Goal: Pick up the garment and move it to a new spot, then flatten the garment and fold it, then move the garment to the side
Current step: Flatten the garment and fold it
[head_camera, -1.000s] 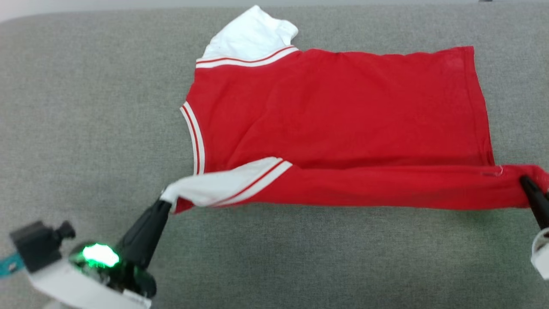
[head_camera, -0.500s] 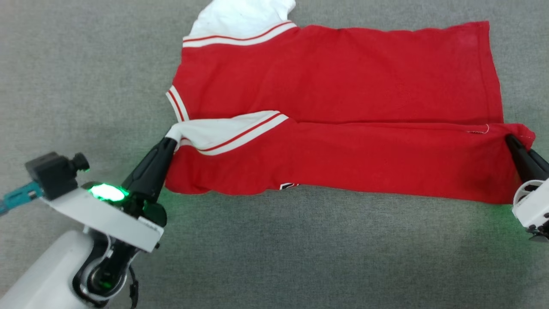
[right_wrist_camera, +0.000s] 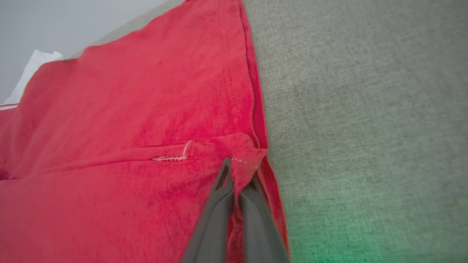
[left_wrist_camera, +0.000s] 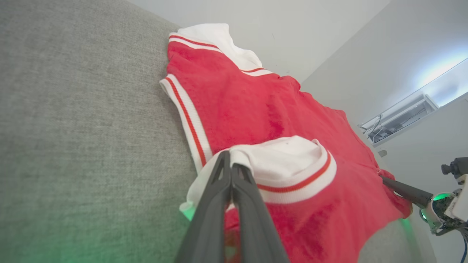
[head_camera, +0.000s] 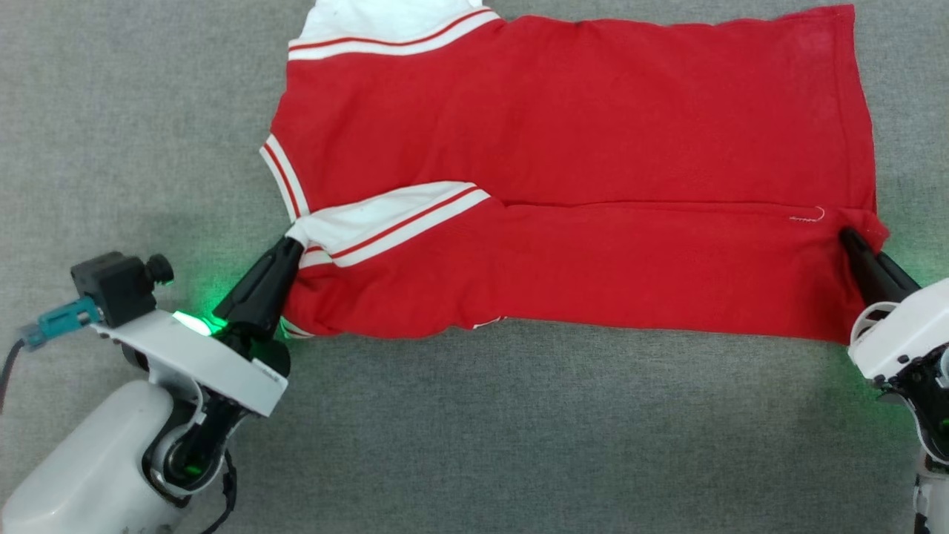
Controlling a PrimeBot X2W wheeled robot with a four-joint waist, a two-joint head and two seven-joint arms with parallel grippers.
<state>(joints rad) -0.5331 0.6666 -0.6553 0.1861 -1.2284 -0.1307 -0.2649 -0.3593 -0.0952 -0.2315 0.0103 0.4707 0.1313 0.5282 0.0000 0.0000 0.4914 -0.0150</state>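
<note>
While the red garment (head_camera: pixel 578 133) lies across the grey fabric surface (head_camera: pixel 519 430) with its near edge doubled over the middle, the left gripper (head_camera: pixel 295 239), at 8 o'clock in the head view, has its jaws pinching the plain white sleeve cloth. At 4 o'clock, the right gripper (head_camera: pixel 847 236) has its jaws pinching the hem corner.

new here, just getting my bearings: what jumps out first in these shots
A red garment lies spread across the grey surface, its near edge folded over toward the middle. The left gripper pinches its plain white sleeve cloth at left, and the right gripper pinches the hem corner at right.
</note>
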